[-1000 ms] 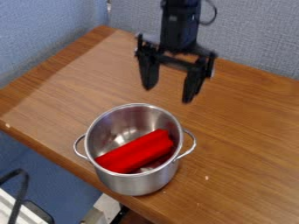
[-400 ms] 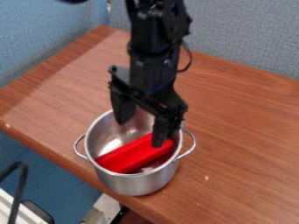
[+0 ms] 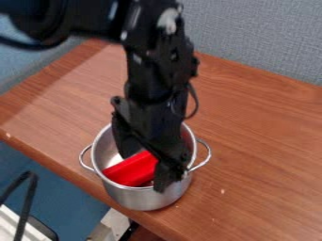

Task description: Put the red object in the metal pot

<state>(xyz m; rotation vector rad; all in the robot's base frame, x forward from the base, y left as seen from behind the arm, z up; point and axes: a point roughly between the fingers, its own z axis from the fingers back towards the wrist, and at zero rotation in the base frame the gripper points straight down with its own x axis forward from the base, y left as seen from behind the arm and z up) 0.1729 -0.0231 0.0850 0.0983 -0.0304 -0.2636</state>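
A brown wooden tabletop (image 3: pixel 270 132) fills the scene, a blue wall (image 3: pixel 270 38) behind it, black cables (image 3: pixel 19 202) near left.

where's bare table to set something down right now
Bare wood lies on the table left of the metal pot, and along the right side toward the far edge. The near corner is crowded: the open end effector hangs over the pot holding the red object.

The red object (image 3: pixel 130 168) lies inside the shiny metal pot (image 3: pixel 116 192).
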